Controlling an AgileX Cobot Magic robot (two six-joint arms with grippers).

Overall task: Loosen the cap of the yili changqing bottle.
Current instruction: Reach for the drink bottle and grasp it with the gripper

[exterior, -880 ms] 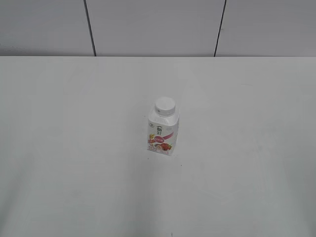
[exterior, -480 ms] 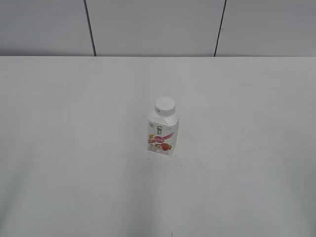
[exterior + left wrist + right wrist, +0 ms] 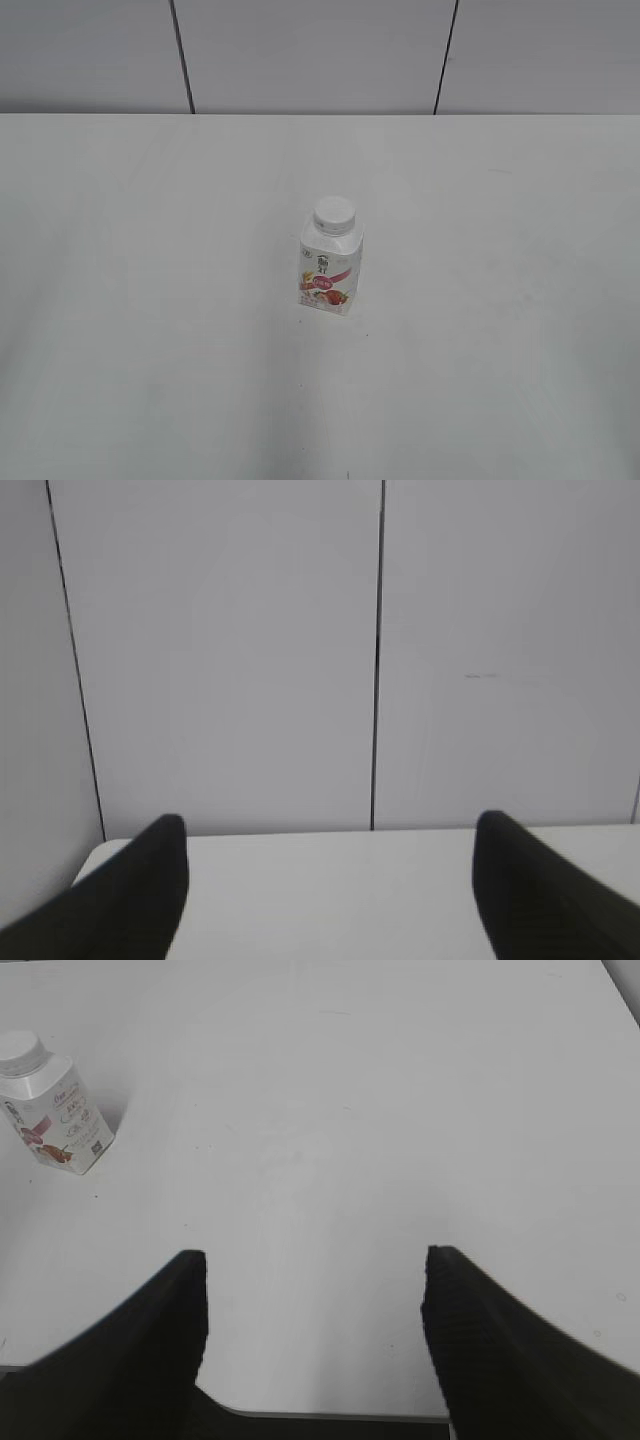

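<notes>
The yili changqing bottle [image 3: 329,268] stands upright in the middle of the white table, white with a pink-red band and fruit picture. Its white round cap [image 3: 334,214] sits on the neck. The bottle also shows in the right wrist view [image 3: 55,1110] at the far left, with the cap [image 3: 20,1048] on top. My right gripper [image 3: 315,1260] is open and empty, over the table's near edge, well away from the bottle. My left gripper [image 3: 330,830] is open and empty, facing the back wall. Neither gripper shows in the exterior view.
The white table [image 3: 500,300] stretches to a grey panelled wall [image 3: 320,50] at the back. The table's near edge [image 3: 330,1415] shows in the right wrist view. The far edge and a corner show in the left wrist view [image 3: 100,845].
</notes>
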